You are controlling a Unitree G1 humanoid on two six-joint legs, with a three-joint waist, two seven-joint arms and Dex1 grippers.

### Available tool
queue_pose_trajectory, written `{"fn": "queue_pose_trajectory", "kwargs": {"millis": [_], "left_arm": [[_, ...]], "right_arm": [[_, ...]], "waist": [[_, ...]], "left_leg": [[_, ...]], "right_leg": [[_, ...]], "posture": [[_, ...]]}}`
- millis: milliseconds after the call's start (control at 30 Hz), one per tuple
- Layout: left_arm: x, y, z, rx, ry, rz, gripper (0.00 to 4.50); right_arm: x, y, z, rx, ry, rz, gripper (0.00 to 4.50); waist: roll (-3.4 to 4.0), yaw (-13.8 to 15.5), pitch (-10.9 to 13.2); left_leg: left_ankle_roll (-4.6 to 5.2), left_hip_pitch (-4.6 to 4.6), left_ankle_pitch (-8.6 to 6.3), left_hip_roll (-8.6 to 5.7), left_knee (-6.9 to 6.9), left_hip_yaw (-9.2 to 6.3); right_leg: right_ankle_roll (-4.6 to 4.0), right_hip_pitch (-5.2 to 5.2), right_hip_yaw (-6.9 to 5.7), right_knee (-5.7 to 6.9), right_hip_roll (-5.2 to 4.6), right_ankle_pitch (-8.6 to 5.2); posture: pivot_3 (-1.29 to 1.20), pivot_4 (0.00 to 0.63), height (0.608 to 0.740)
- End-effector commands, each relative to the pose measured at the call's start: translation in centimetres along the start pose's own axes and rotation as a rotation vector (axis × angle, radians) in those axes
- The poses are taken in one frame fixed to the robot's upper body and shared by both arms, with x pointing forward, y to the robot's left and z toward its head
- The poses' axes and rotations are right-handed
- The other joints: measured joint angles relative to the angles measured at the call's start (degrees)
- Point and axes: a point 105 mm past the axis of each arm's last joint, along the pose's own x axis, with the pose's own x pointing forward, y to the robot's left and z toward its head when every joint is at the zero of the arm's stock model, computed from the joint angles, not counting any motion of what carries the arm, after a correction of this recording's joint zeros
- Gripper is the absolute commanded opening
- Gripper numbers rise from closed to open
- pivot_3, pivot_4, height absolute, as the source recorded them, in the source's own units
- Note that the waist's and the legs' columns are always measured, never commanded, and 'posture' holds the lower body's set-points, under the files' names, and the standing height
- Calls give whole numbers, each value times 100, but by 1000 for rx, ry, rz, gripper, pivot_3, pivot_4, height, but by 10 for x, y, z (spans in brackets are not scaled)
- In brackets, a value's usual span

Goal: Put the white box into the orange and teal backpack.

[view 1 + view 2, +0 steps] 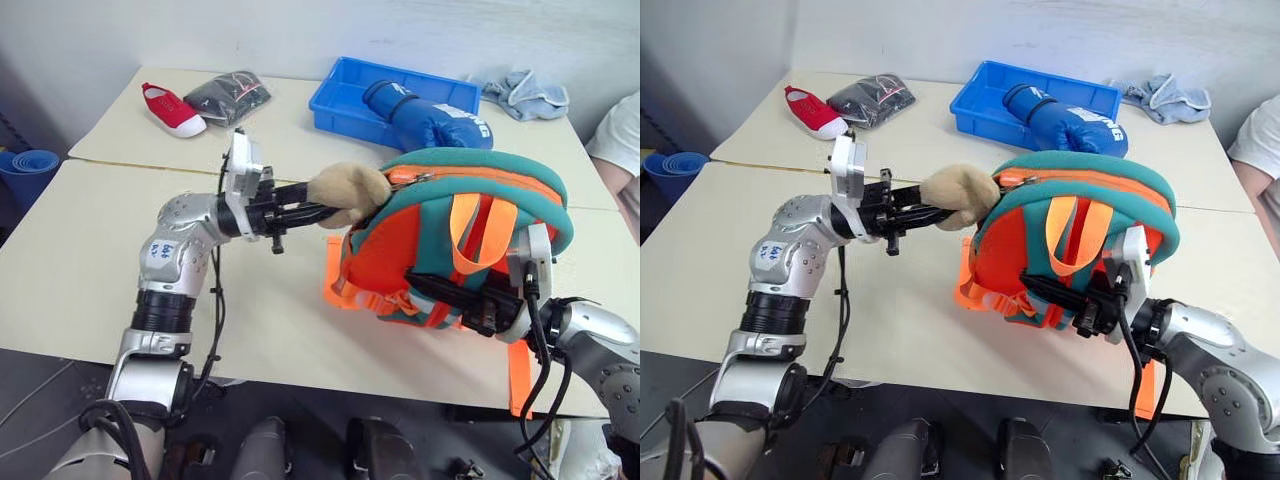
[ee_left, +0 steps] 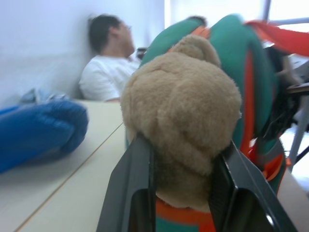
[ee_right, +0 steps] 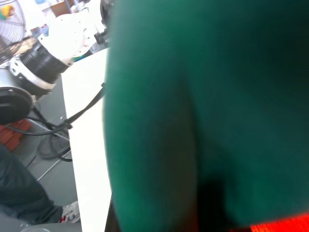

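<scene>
On the far left of the table (image 1: 90,270): one red shoe (image 1: 172,110), beside it one dark packet (image 1: 228,95), both near the back edge. Wide bare tabletop in front of these, reaching to the near edge; a seam between two tabletops running across.

Further right: left gripper (image 1: 322,212), pointing sideways toward the bag, fingers (image 2: 135,188) narrowed onto one tan plush bear (image 2: 186,111) and pinching it from both sides.

Right of centre: one orange and teal backpack (image 1: 440,240), held upright on the tabletop, orange body, teal trim over the rounded top, orange straps hanging down the front, zip line along the top. Bear attached at its upper left.

Behind it: one blue tray (image 1: 340,95) holding one blue boxing glove (image 1: 430,118); one grey-blue cloth (image 1: 525,95) at the back right corner.

Low right: right gripper (image 1: 440,292), clamped tight on the backpack's lower front, close to the near table edge.

Far right: a person (image 1: 620,150) in white by the table's edge.
</scene>
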Motion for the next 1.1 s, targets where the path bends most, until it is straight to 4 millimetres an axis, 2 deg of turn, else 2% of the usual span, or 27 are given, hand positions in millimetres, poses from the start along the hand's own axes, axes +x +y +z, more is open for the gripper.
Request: {"fn": "queue_pose_trajectory", "kwargs": {"millis": [33, 100, 300, 500, 600, 700, 800, 867, 900, 933, 1000, 1100], "left_arm": [[-26, 24, -22, -33, 139, 184, 989], [-36, 26, -42, -60, 233, 209, 989], [-46, -4, -92, -10, 444, 35, 989], [-37, -17, -102, -26, 396, 23, 989], [-43, -15, -92, -55, 359, 44, 1762], [-63, -19, -82, -85, 363, 40, 2670], [-98, -29, -78, -51, 402, 66, 3585], [-117, -31, -77, 19, 427, 128, 3990], [-129, -42, -80, 26, 463, 111, 4005], [-138, -50, -82, 44, 489, 103, 4005], [-150, -59, -83, 58, 508, 123, 4005], [-163, -58, -78, 98, 528, 215, 4005]], "right_arm": [[-5, 3, 9, -49, -54, -27, 0], [-8, 3, 8, -48, -61, -45, 0], [-12, 1, 2, -42, -88, -93, 0], [-13, -10, -15, -73, -47, -160, 0], [-16, -11, -24, -164, 37, -147, 944], [-24, -16, -17, -257, -7, -205, 1889], [-53, -15, -27, -380, 130, -216, 2875], [-77, -10, -37, -426, 244, -177, 3395], [-88, -13, -30, -437, 225, -214, 3819], [-100, -21, -22, -417, 195, -281, 3873], [-125, -33, -17, -414, 191, -378, 4488], [-164, -42, -32, -495, 340, -418, 4488]], "waist": [[0, 3, 0], [0, 6, 0], [1, 8, -1], [2, 0, -4], [2, -6, -4], [2, -52, -4], [8, -89, -6], [12, -80, -7], [12, -75, -8], [12, -78, -8], [12, -91, -8], [11, -46, -8]], "left_leg": [[0, 0, 0, -1, 1, 1], [0, 3, 0, -2, 2, -1], [1, 4, -1, -4, -1, 3], [2, 7, -1, -3, 0, 4], [2, 8, -1, -3, -1, 4], [2, 7, -1, -2, -2, 4], [-1, 8, -1, -1, -10, 5], [-2, 10, -2, -3, -16, 6], [-1, 9, -2, -3, -16, 5], [1, 10, -3, -3, -14, 5], [6, 22, -7, -4, -16, 8], [30, 46, -40, -4, -23, 1]], "right_leg": [[0, 0, 0, 4, 0, 0], [0, 2, -1, 5, -1, 0], [-1, 2, 2, 3, -4, 0], [-1, 2, 7, 6, -10, -1], [-1, 1, 8, 10, -10, -1], [-2, 0, 6, 9, -7, -1], [-5, -2, 8, 10, -8, -3], [-7, -2, 9, 5, -12, -4], [-6, 1, 7, -1, -11, -4], [-6, 4, 5, -14, -13, -4], [-5, 12, 11, -27, -22, -3], [-9, 33, 10, -30, -36, -2]], "posture": [[0, 150, 740], [0, 150, 740], [0, 150, 740], [0, 150, 740], [0, 150, 740], [0, 150, 740], [0, 150, 740], [0, 150, 740], [0, 150, 740], [0, 150, 740], [0, 150, 740], [0, 150, 740]]}}
